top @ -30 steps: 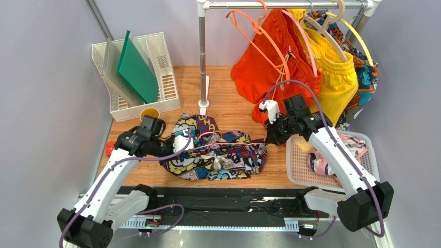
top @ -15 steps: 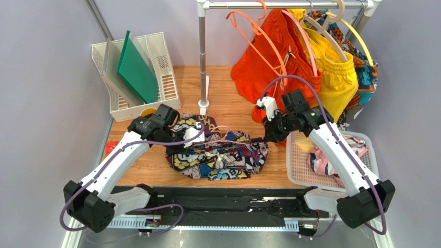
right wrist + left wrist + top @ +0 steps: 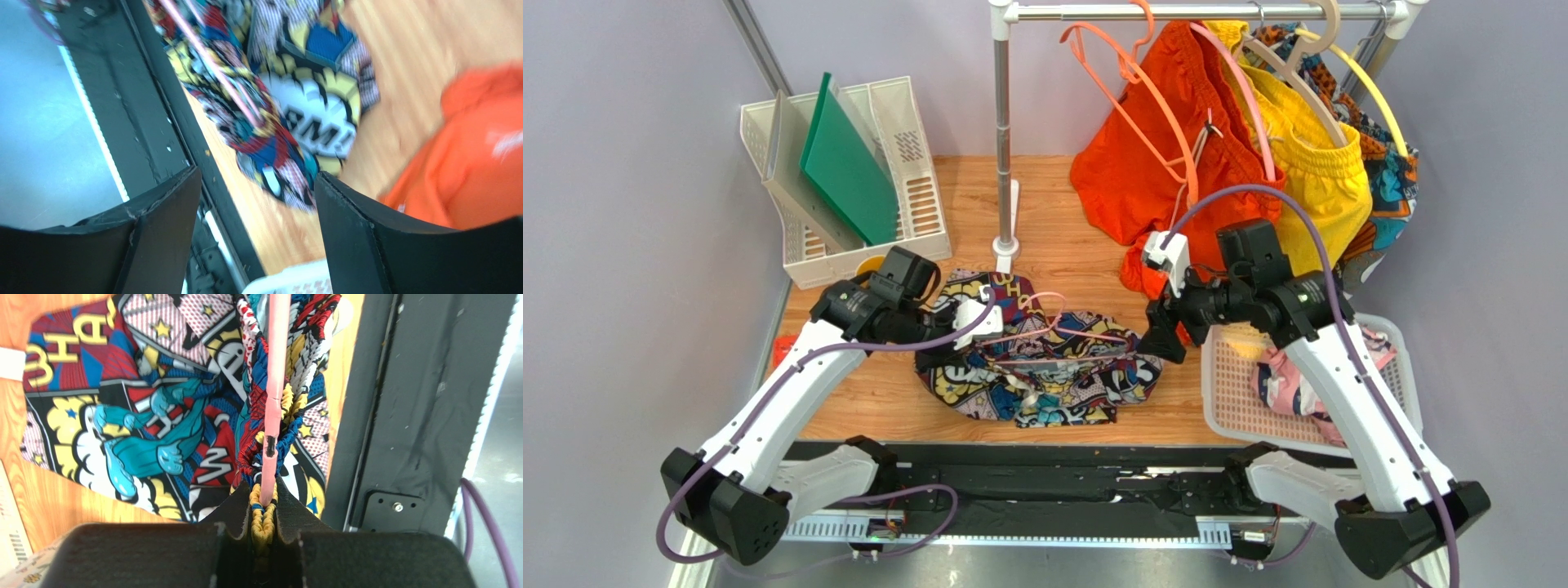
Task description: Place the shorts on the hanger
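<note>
On my overhead feed the white slotted rack (image 3: 913, 184) at the back left holds a green board (image 3: 844, 159) leaning against its dividers. The white basket (image 3: 1225, 395) at the table's right edge has a pink patterned cloth (image 3: 1286, 390) in it. Between them the shorts (image 3: 1044, 374) lie bunched on the wooden table (image 3: 1063, 233), with the hanger (image 3: 1081, 331) running through the fabric. My left gripper (image 3: 979, 328) is at the shorts' left end. The right gripper (image 3: 1161, 341) hangs at their right end, in front of the orange shorts (image 3: 1136, 159) that hang from the rail (image 3: 1198, 10).

The left wrist camera gives me what the overhead cannot: the jaws are pinched tight on the pink wire together with a gathered fold of yellow-and-blue waistband. The right wrist picture is blurred, yet it shows those fingers (image 3: 166, 226) spread wide with nothing between them, above the shorts' end, the hanger wire and the table's near edge
</note>
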`<state>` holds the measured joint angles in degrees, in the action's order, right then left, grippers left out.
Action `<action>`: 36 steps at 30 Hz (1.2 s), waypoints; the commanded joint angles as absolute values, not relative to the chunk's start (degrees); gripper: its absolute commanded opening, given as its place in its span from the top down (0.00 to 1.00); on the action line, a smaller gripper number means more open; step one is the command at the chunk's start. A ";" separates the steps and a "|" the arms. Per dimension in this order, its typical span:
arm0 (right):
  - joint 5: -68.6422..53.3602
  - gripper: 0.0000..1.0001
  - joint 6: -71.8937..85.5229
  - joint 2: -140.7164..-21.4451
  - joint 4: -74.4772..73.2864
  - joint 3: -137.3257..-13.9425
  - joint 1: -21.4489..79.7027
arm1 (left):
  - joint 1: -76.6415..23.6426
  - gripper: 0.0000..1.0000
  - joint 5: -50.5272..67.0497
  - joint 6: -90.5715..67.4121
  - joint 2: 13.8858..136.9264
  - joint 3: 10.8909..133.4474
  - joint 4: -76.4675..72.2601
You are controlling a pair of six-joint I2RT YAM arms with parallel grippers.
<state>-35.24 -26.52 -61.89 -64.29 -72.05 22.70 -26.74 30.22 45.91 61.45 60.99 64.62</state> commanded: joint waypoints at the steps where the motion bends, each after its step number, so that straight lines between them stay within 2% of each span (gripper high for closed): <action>1: -45.87 0.30 -31.20 -61.17 -55.38 -75.48 23.20 | -26.72 1.00 37.17 46.75 61.17 65.91 65.12; 11: -42.02 0.41 -38.58 -65.83 -52.12 -82.35 36.37 | -27.51 1.00 39.64 48.96 64.51 76.11 71.63; 14: -41.57 0.57 -39.02 -66.44 -53.26 -83.32 37.52 | -27.60 1.00 40.60 48.43 64.86 77.87 72.51; 15: -41.66 0.70 -39.20 -66.45 -54.13 -83.49 37.53 | -27.60 1.00 40.78 48.17 64.86 78.22 72.60; 17: -41.57 0.79 -39.46 -65.83 -55.02 -83.58 37.53 | -27.60 1.00 41.39 47.55 64.60 78.92 72.42; 18: -41.57 0.88 -39.38 -65.48 -55.80 -83.50 37.53 | -27.60 1.00 41.66 47.37 64.51 79.10 72.25; 20: -41.40 1.00 -37.89 -64.08 -56.77 -83.32 37.53 | -27.60 1.00 42.36 45.80 64.25 79.54 70.85; 24: -37.45 1.00 -31.06 -61.27 -56.51 -83.41 37.53 | -27.60 1.00 42.02 40.88 64.34 79.98 66.98; 27: -33.76 1.00 -25.69 -58.81 -57.04 -83.24 37.35 | -27.60 0.71 40.70 36.22 65.04 80.59 63.20; 28: -33.23 1.00 -24.45 -58.10 -57.39 -82.80 37.09 | -27.60 0.50 40.43 33.69 65.47 80.94 61.45; 30: -31.82 1.00 -21.81 -56.00 -58.97 -82.09 36.83 | -27.60 0.33 39.90 31.82 65.74 81.38 59.95; 31: -30.95 1.00 -19.88 -55.20 -59.50 -81.48 36.65 | -27.51 0.04 39.90 31.21 65.74 81.47 58.38; 32: -28.68 1.00 -18.82 -54.41 -60.02 -80.34 35.95 | -27.60 0.00 39.73 29.37 65.74 81.56 57.40; 36: -26.46 1.00 -11.90 -50.28 -60.56 -77.44 29.55 | -27.51 0.01 39.29 24.89 65.39 81.56 51.86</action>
